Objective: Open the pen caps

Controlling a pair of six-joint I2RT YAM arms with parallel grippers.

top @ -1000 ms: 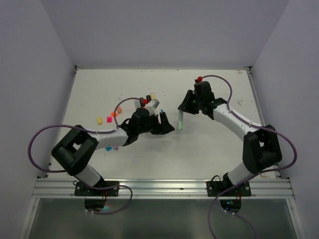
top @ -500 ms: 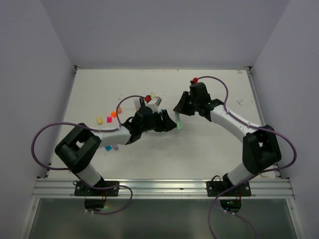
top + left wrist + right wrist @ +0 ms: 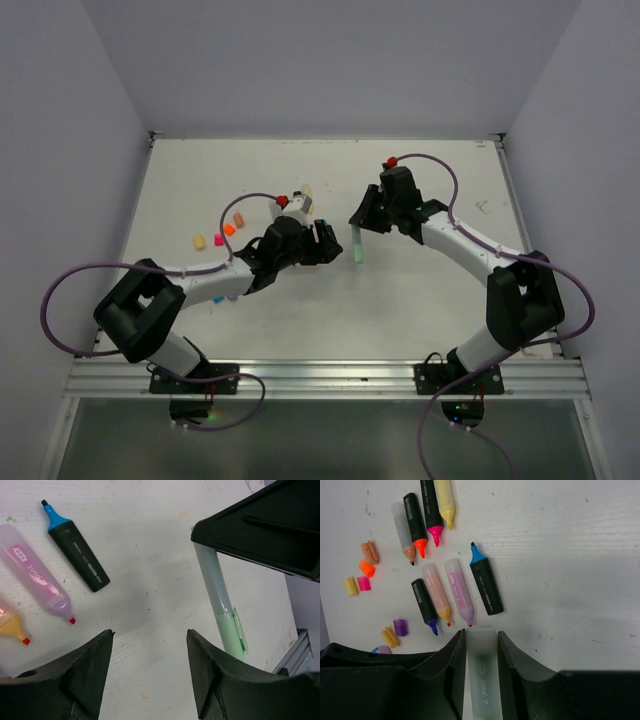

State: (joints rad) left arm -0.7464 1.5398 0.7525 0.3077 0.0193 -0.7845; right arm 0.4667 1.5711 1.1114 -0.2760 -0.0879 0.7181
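The right gripper [image 3: 481,637] is clamping the pale green highlighter [image 3: 481,680] by its barrel, jaws pressing on both sides. It is holding the pen out over the table [image 3: 420,290], with the green cap [image 3: 232,632] sticking out at the free end. The left gripper [image 3: 150,645] is standing wide open and gripping nothing. In its wrist view the cap is sitting at about three o'clock of the gap, beside the jaws rather than between them.

That offset is the main risk. If the left gripper is closing from here, it is likely catching only the thin clip on the cap, or air. A pull that is running askew to the barrel is likely twisting the smooth pen in the right gripper's hold, or sliding it out, instead of freeing the cap.

The two grippers are also working very near each other, so a sideways correction is risking a knock between them.

The blue-tipped highlighter [image 3: 75,545] and the pink highlighter [image 3: 37,575] are lying at ten o'clock below the left gripper, and dipping low is risking scattering them. The loose caps [image 3: 366,568] are lying well apart from all this, at nine o'clock in the right wrist view.
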